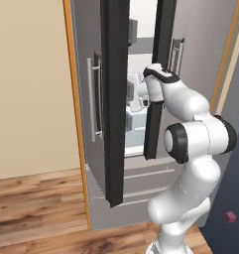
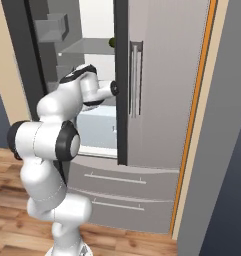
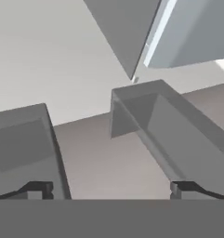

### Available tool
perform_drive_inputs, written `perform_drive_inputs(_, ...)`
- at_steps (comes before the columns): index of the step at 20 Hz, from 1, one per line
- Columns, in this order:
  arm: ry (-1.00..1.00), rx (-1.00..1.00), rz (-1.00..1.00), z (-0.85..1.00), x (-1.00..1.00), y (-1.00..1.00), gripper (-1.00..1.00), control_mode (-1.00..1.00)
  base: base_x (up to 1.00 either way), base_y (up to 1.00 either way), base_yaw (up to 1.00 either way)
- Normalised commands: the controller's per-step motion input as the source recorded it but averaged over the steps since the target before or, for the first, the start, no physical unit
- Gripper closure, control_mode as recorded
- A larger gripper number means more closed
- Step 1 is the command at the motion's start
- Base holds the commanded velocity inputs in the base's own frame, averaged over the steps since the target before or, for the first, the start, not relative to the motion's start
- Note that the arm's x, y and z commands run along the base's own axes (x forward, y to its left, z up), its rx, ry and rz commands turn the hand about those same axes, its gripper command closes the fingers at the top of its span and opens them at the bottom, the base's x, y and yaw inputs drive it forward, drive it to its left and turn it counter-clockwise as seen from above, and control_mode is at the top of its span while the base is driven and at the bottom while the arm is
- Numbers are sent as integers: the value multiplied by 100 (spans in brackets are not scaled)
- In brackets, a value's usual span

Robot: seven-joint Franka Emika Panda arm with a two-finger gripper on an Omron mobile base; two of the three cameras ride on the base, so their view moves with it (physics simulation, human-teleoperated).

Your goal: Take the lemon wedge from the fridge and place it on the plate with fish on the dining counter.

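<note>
My fingers (image 3: 111,189) spread wide, grasping nothing, ready to take small wedge. Arm reaches through gap between fridge (image 2: 157,75) doors, only the left open for access. Grey door bins (image 3: 164,125) just ahead of fingertips. Lemon wedge: cannot spot it yet; likely deeper on shelf.

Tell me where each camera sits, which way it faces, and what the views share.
Left base view: behind the arm, left; faces the open fridge.
Right base view: behind the arm, right; faces the same fridge and its drawers.
Hand view: on the hand; faces grey door bins; open gripper at bottom.
Shared: fridge and arm in both base views.
</note>
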Motion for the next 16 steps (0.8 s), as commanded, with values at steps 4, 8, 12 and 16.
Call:
perform_drive_inputs(4,-34,-14,2,-50,-14,100,-100,-100,0,0,0)
perform_drive_inputs(8,-35,-16,0,-51,-1,100,-100,-100,0,0,0)
perform_drive_inputs(12,-31,-13,0,-41,0,100,-100,-100,0,0,0)
perform_drive_inputs(16,-15,-7,0,-30,4,83,-100,-100,0,0,0)
